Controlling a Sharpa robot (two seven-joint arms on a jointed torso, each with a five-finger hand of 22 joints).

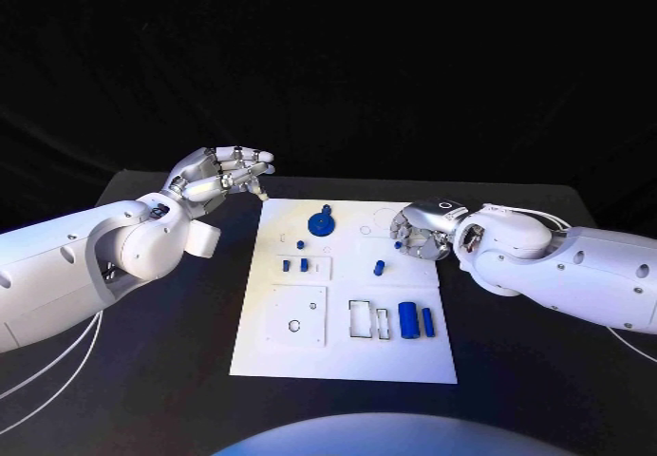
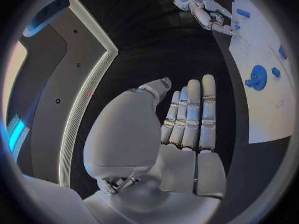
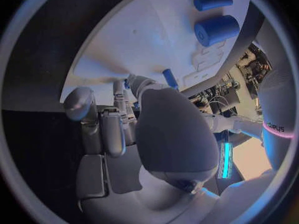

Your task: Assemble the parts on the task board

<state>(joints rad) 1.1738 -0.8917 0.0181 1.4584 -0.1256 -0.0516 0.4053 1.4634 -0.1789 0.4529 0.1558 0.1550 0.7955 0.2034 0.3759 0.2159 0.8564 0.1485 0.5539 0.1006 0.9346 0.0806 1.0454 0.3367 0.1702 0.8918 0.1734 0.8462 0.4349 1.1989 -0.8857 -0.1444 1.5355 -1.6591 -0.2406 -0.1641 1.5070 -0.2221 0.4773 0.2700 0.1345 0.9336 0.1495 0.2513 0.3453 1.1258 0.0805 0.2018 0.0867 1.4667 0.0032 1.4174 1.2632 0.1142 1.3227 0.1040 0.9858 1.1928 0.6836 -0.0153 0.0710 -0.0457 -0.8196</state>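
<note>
Near board edge: large blue cylinder [image 1: 408, 318] idle. Right hand [image 1: 418, 231] over small blue peg [image 1: 378, 269], grip unclear; descend straight. Left hand [image 1: 219, 175] empty, fingers extended.

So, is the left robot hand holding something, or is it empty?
Empty. The left robot hand has its fingers stretched out side by side with nothing between them, and it hovers off the task board, beyond its far left corner.
</note>
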